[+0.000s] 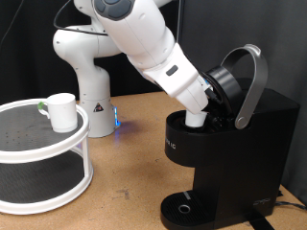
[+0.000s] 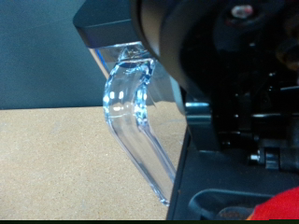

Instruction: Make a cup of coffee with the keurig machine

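Note:
The keurig machine (image 1: 225,144) stands at the exterior view's right, black and boxy, with its lid raised and the grey curved handle (image 1: 251,81) tipped up. The white arm reaches down into the open pod chamber, and the gripper (image 1: 197,119) sits at the chamber mouth with its fingertips hidden from view. The cup (image 1: 62,111), a white mug, stands apart on a round stand at the exterior view's left. In the wrist view the machine's black body (image 2: 234,103) fills most of the frame beside a glossy curved part (image 2: 131,103), with a red patch (image 2: 280,205) in one corner.
A white two-tier round stand (image 1: 38,144) with a black mesh top carries the cup. The robot base (image 1: 86,77) rises behind it. The machine's round drip tray (image 1: 182,206) lies low at the front, on a brown tabletop (image 1: 129,163).

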`<state>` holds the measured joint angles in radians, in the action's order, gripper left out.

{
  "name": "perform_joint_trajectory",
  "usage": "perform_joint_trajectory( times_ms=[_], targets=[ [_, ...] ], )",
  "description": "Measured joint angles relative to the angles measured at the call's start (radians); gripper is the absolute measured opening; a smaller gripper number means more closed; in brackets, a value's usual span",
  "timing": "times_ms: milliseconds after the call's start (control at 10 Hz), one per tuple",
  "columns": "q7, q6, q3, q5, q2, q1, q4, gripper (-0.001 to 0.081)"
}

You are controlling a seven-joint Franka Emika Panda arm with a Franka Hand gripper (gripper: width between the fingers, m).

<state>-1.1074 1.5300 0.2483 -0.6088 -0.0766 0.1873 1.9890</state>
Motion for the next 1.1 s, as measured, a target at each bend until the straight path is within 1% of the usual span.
perform_joint_trajectory(
  times_ms=[400, 800, 1000, 1100],
  targets=[
    [0.005, 0.049, -0.021, -0.004, 0.000, 0.005, 0.030, 0.0808],
    [0.003, 0.068, -0.021, -0.015, 0.000, 0.003, 0.036, 0.0808],
    [-0.031, 0.126, -0.016, -0.051, 0.019, -0.006, 0.039, 0.0808],
    [-0.033, 0.131, -0.011, -0.051, 0.045, -0.013, 0.046, 0.0808]
  ],
)
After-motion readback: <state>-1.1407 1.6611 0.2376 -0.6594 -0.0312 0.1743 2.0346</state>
